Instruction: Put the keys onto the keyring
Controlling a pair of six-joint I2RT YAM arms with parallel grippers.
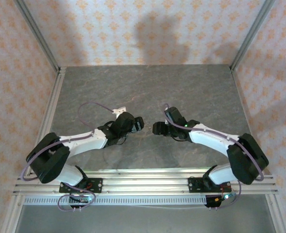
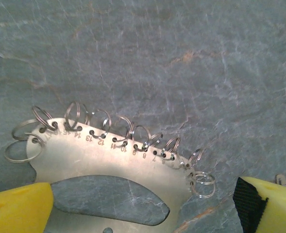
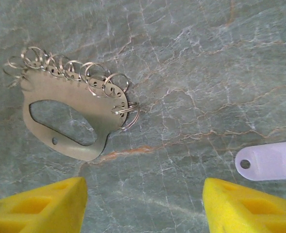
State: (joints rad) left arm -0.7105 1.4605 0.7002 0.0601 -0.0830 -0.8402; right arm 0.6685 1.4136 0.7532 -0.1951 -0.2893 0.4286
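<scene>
From the top camera I see the left gripper [image 1: 138, 123] and right gripper [image 1: 157, 128] nose to nose with a narrow gap between them. They sit over a grey veined stone table [image 1: 143, 87] with plenty of bare room ahead of both. Aluminium rails [image 1: 53, 104] edge the table, and walls [image 1: 133, 29] papered in an orange floral print close it in. On the left wrist camera my left gripper [image 2: 143, 208] stands wide, its yellow fingers [image 2: 16, 206] holding nothing. The keyring [image 2: 84, 160], a flat tan plate with an oval cut-out, lies between and just ahead of them. Along its far edge I read stamped numbers, upside down, from 14 down through 7, each hole carrying a split ring [image 2: 202, 180]. On the right wrist camera the right gripper [image 3: 145, 204] is parted too, with bare table between its fingers [image 3: 249, 206]. The keyring lies ahead on the left finger's side, and the unmarked lilac key [image 3: 274, 160] lies just ahead of the right finger, well apart from it.
</scene>
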